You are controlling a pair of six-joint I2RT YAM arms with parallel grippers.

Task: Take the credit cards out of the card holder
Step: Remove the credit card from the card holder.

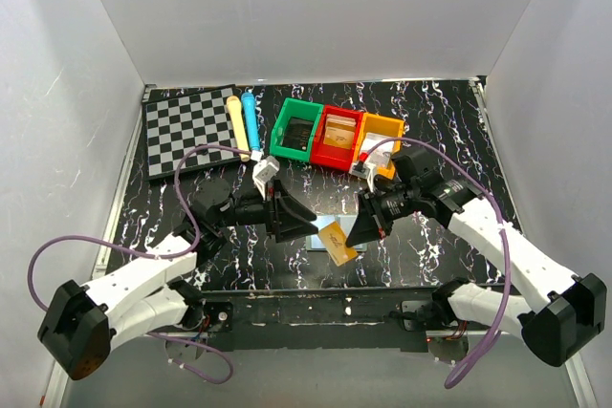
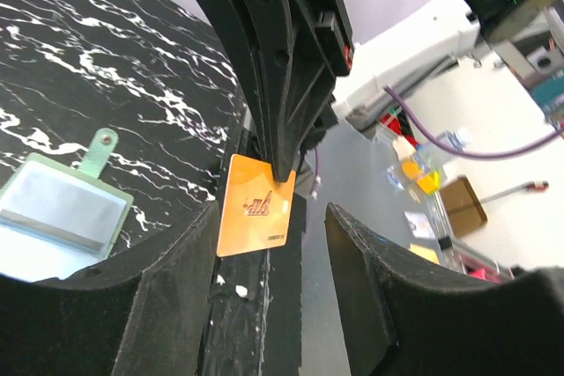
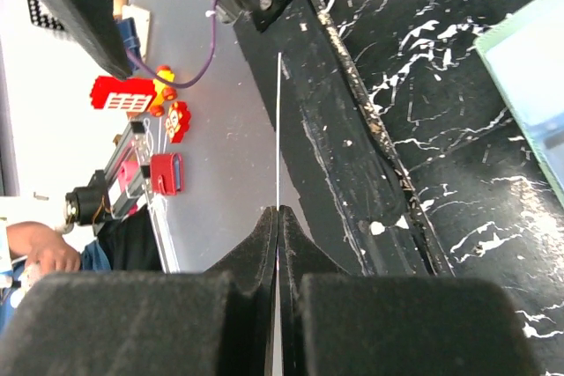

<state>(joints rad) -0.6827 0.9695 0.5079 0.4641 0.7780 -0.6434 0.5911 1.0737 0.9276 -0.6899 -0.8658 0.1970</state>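
Observation:
A tan-orange credit card (image 2: pixel 254 207) hangs from the fingertips of my right gripper (image 3: pixel 278 216), which is shut on its top edge. In the right wrist view the credit card (image 3: pixel 278 129) shows edge-on as a thin line. In the top view the credit card (image 1: pixel 338 242) is near the table's front edge, between the two grippers. My left gripper (image 2: pixel 269 257) is open, its pads on either side of the card and apart from it. The pale blue card holder (image 2: pixel 60 210) lies flat on the table at the front middle. The grippers partly cover the card holder (image 1: pixel 319 228) from above.
A green bin (image 1: pixel 295 129), a red bin (image 1: pixel 337 137) and an orange bin (image 1: pixel 381 139) stand in a row at the back. A checkerboard (image 1: pixel 186 131), a yellow cylinder (image 1: pixel 235 123) and a blue cylinder (image 1: pixel 251 119) lie at the back left. The black front rail (image 1: pixel 316 293) runs below the card.

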